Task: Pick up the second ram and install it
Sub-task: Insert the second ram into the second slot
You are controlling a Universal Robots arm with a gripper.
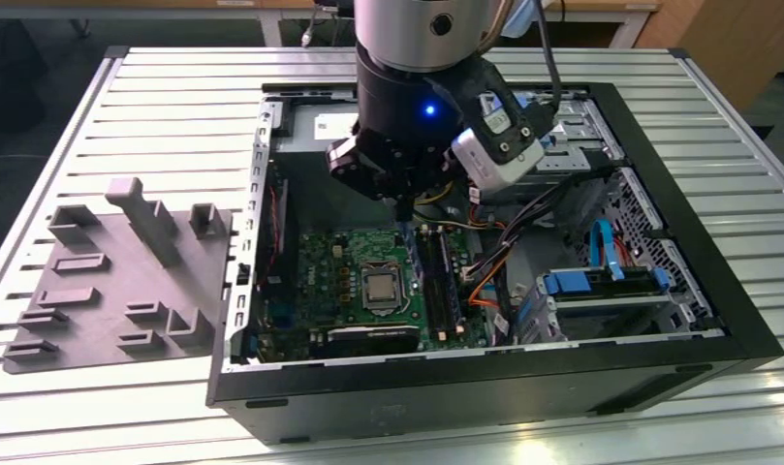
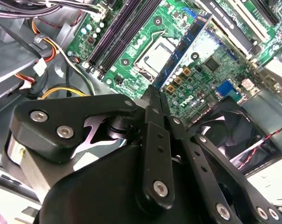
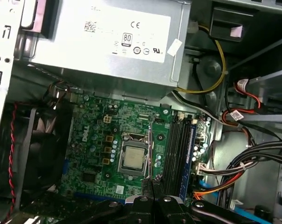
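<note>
my gripper (image 2: 156,97) is pressed together on the second ram (image 2: 185,45), pinching its upper edge so the dark stick hangs below it. the stick runs lengthwise, parallel to the black slot rails (image 2: 116,29). in the exterior view the ram (image 1: 407,238) is inside the open computer case (image 1: 495,392), over the green motherboard (image 1: 346,262). it sits between the processor (image 1: 381,288) and the rails, just beside them. i cannot tell whether it touches the board. the grey fixture plate (image 1: 108,281) lies on the table (image 1: 172,87) at the exterior view's left, well apart from me.
</note>
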